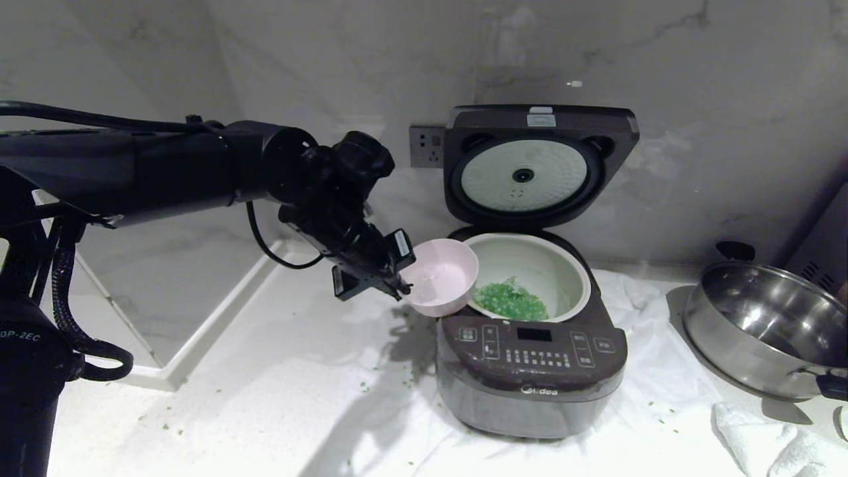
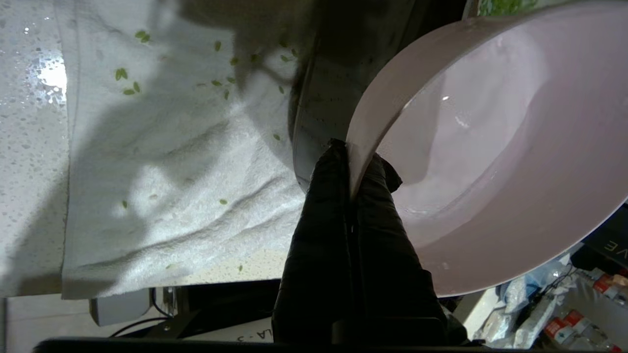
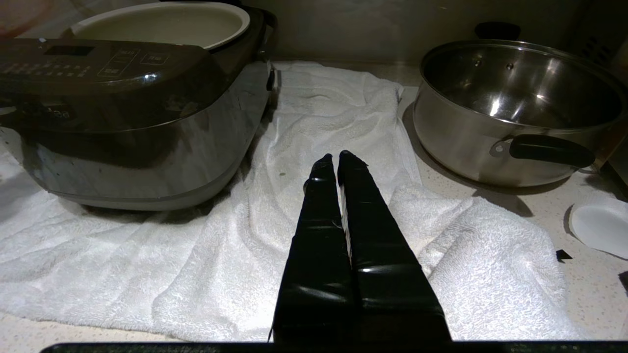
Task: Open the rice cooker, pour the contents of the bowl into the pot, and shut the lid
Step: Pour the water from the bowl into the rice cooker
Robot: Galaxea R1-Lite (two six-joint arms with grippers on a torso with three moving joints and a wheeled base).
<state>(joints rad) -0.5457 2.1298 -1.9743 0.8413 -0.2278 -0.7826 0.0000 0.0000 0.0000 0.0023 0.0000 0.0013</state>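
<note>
The dark rice cooker (image 1: 530, 371) stands on a white towel with its lid (image 1: 536, 165) swung up against the wall. Its pale inner pot (image 1: 563, 271) holds a heap of chopped green bits (image 1: 511, 301). My left gripper (image 1: 403, 286) is shut on the rim of the pale pink bowl (image 1: 442, 275), which hangs tilted toward the pot at the cooker's left edge. In the left wrist view the bowl (image 2: 490, 147) looks empty, its rim pinched between the fingers (image 2: 324, 196). My right gripper (image 3: 332, 156) is shut and empty, high over the towel right of the cooker (image 3: 122, 122).
A large steel pan (image 1: 762, 324) with black handles sits to the cooker's right. The white towel (image 1: 662, 371) spreads under the cooker, with a folded part (image 1: 768, 437) at front right. Green bits are scattered on the counter (image 1: 278, 397). A wall socket (image 1: 426, 146) is behind.
</note>
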